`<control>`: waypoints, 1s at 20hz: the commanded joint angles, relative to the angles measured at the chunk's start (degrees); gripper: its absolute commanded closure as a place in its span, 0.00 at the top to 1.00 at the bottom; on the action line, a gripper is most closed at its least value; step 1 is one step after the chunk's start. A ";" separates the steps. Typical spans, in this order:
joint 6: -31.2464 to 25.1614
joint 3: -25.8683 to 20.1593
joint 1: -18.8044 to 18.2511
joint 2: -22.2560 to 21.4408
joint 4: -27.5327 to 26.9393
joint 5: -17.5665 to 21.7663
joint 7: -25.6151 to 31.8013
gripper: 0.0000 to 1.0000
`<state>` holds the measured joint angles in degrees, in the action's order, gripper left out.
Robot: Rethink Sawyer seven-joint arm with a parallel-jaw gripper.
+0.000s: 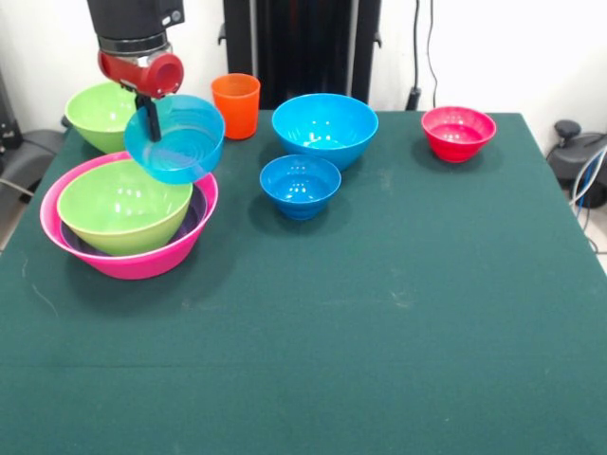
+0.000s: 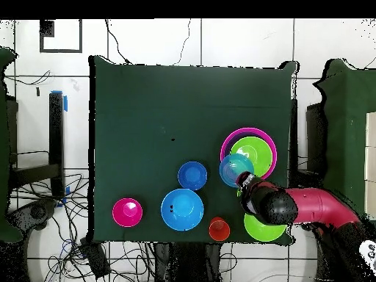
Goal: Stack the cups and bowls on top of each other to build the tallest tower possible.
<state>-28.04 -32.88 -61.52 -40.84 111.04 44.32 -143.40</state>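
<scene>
Blue plastic fills the claw [image 1: 149, 102]: its dark fingers pinch the rim of a mid-sized blue bowl [image 1: 176, 139], which hangs clear of the surface [image 1: 379, 313]. That held bowl is tilted, its mouth facing the front camera and partly upward, so its axis runs aslant, not upright. It hovers over the far rim of the pink bowl [image 1: 142, 261], just above the stack.

The pink bowl sits upright at the left of the front view, mouth up. Nested in it is a purple bowl [image 1: 194, 220], showing only as a dark band, and inside that a lime bowl [image 1: 121, 206], which holds nothing.

Behind the stack, partly hidden by the arm, a second lime bowl [image 1: 98, 112] stands upright by the surface's far left corner. The orange cup [image 1: 235, 104] stands upright at the far edge, long axis vertical, mouth up. To its right the big blue bowl [image 1: 324, 127] rests mouth up, with the small blue bowl [image 1: 300, 185] just in front of it, close, though contact cannot be told. The red bowl [image 1: 458, 132] stands well apart at far right. All these loose vessels look empty.

From overhead, the held bowl [image 2: 236, 170] overlaps the pink bowl's rim [image 2: 226, 145].
</scene>
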 commanded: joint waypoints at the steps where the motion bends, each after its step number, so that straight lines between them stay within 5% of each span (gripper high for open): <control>1: -4.09 0.12 3.20 -0.69 -3.86 4.25 11.70 0.00; 20: -2.40 4.39 7.61 -2.93 -6.84 9.67 8.09 0.00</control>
<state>-28.04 -31.31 -57.29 -44.07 107.57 48.46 -143.40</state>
